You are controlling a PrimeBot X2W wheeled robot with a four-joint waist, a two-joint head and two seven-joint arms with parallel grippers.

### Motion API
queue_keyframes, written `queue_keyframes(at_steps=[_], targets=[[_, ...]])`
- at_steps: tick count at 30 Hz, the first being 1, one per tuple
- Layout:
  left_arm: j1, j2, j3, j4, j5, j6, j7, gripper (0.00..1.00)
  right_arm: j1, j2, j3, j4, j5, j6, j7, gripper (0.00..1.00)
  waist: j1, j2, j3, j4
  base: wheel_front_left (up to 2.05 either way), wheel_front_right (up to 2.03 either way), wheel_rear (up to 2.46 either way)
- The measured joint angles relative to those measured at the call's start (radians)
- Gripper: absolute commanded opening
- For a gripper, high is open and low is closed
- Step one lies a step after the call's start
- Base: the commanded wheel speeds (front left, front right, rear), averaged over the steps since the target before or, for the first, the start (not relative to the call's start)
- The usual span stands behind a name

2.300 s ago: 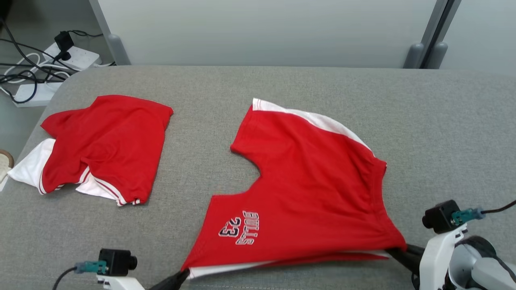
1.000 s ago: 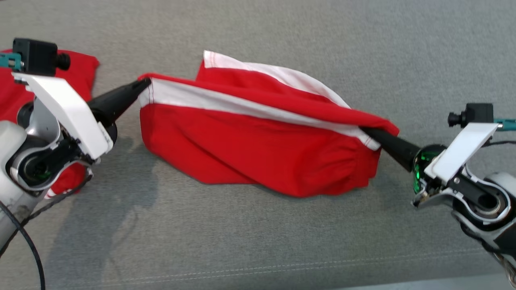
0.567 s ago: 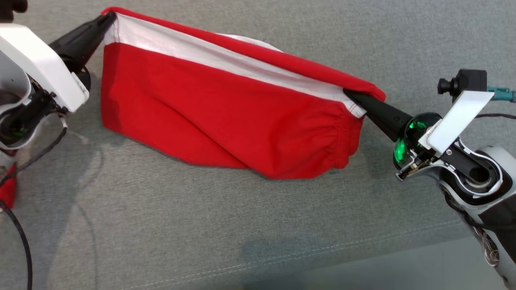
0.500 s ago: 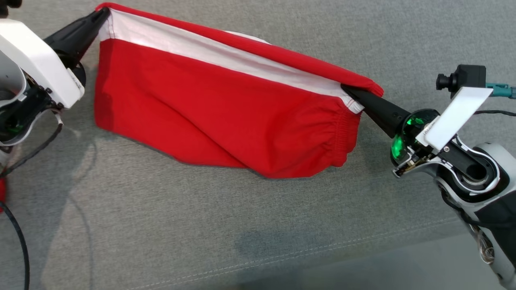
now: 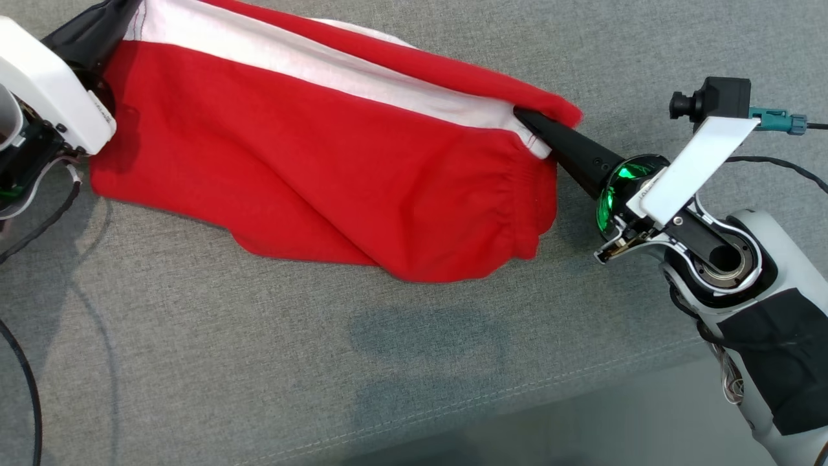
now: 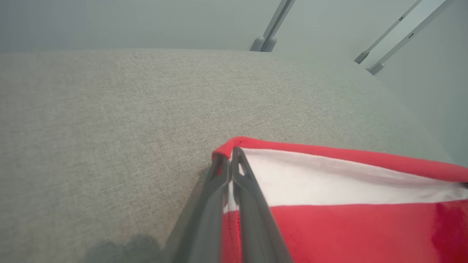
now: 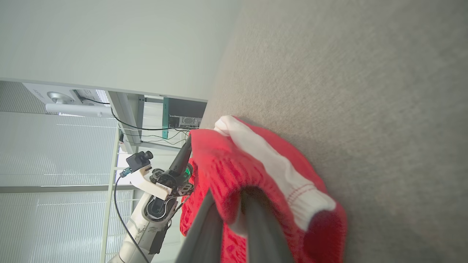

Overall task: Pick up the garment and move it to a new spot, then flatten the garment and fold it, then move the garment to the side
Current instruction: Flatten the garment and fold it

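Pick-up looks done: left tool [image 6: 228, 156] and right tool [image 5: 527, 120] each pinch a top corner of the garment [image 5: 336, 175], stretched between them over the desk [image 5: 259, 362]; finishing the fold and moving aside remain.

No lettering, number or label can be read on the red garment [image 5: 323, 181] or elsewhere.

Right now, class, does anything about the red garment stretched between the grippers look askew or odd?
Yes. The garment is not flat: it bunches into gathers by the right gripper and its lower edge sags lopsidedly toward the grey cushion. The left gripper pinches the other corner.
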Motion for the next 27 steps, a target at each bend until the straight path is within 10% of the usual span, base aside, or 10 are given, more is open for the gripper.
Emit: queue_keyframes(at_steps=[8,17,27], targets=[[0.008,-0.006,-0.026,0.019,0.010,0.000,-0.139,1.00,0.019,-0.050,-0.021,0.010,-0.115,0.000,-0.030,1.00,0.0000,0.0000,-0.048,0.013,0.00,0.00,0.00],[0.157,-0.058,-0.012,0.087,0.061,0.000,-0.285,1.00,0.103,-0.137,-0.027,0.054,-0.367,0.000,-0.365,1.00,0.0000,0.0000,-0.159,0.040,0.00,0.00,0.00],[0.423,-0.225,0.368,0.105,0.337,0.000,-0.289,1.00,0.125,-0.165,-0.006,0.216,-0.654,0.000,-0.577,1.00,-0.0001,0.0000,-0.289,0.080,0.00,0.00,0.00]])
